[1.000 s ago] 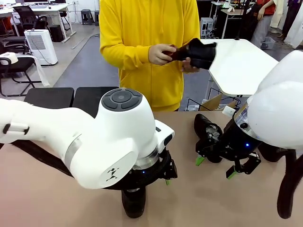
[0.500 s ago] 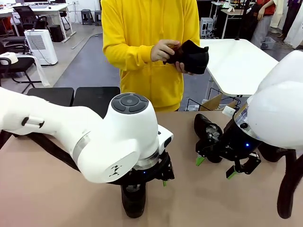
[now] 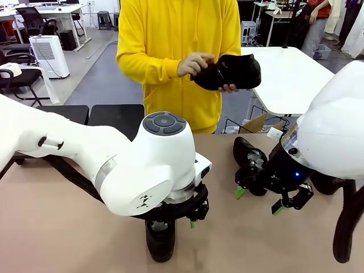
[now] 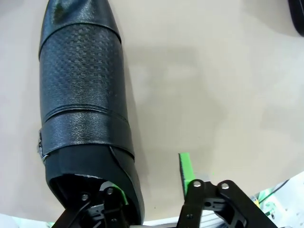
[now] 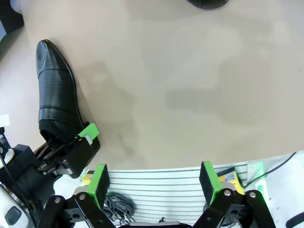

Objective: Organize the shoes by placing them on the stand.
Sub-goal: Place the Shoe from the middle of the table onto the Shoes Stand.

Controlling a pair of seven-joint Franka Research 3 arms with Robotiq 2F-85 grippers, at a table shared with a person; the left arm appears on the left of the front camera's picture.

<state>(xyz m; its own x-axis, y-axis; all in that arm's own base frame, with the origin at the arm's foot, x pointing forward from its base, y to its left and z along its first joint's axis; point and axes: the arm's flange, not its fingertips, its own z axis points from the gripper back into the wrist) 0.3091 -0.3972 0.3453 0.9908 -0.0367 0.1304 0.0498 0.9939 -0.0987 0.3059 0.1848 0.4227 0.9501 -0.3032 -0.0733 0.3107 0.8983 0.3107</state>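
Narrowing since a moment before, the left end effector (image 4: 152, 180) straddled the near shoe's (image 4: 83, 95) heel on the bench (image 4: 213, 71), outer pad (image 4: 183, 164) not yet touching; a thin pinch could slip. Right end effector (image 3: 259, 202) hung released; stand (image 3: 116, 116) lay beyond.

The left arm (image 3: 136, 170) is glossy white with a grey button disc; the right gripper (image 5: 153, 183) is black and green-padded; the person's hoodie (image 3: 170, 34) is yellow.

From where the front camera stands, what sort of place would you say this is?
Most likely a robotics lab in an open office hall: the left arm and right arm reach over a tan table opposite a person, with a white desk, an office chair and a boxy white appliance behind.
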